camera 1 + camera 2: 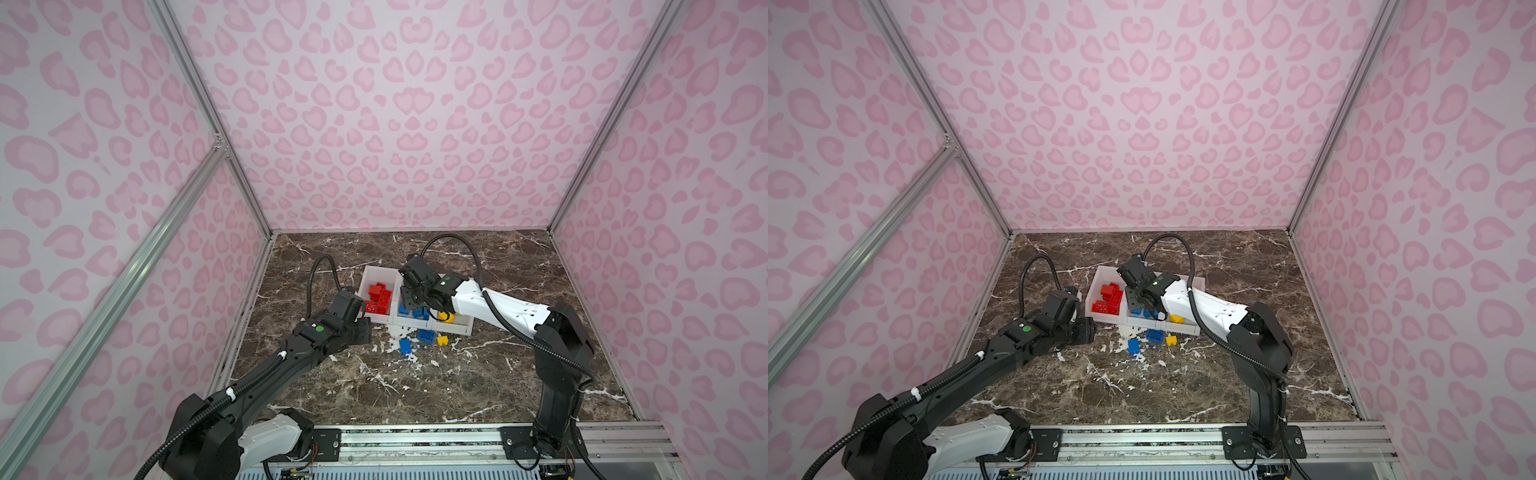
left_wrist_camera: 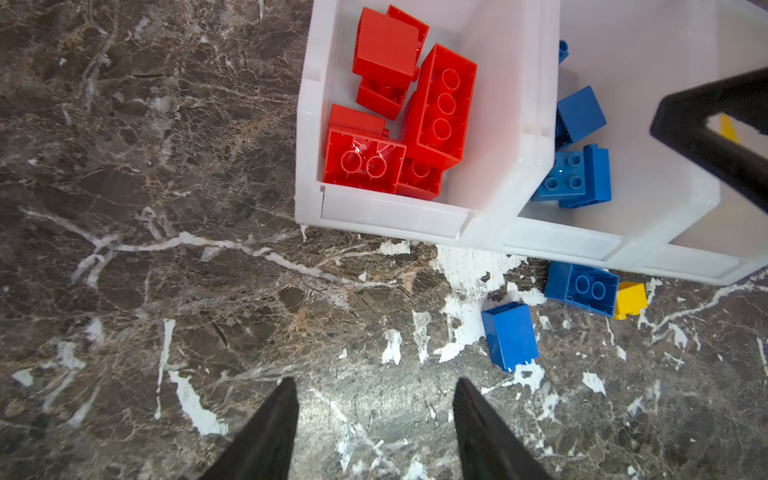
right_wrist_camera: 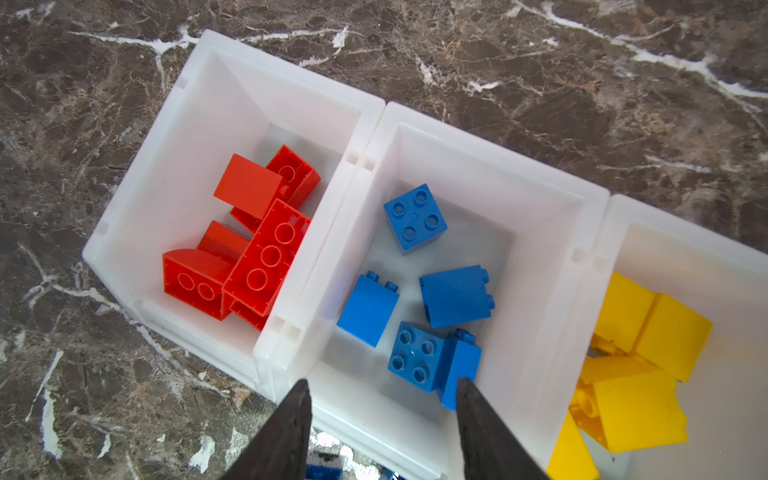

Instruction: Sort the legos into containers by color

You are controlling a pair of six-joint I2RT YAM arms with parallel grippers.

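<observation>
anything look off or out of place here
Three legos lie unsorted on the marble table in front of the containers: a blue lego, a second blue lego and a yellow lego. Inside the containers, no colours are mixed.

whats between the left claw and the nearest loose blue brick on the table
Only bare marble tabletop. In the left wrist view, the stretch from the left claw to the blue brick holds nothing else.
</observation>
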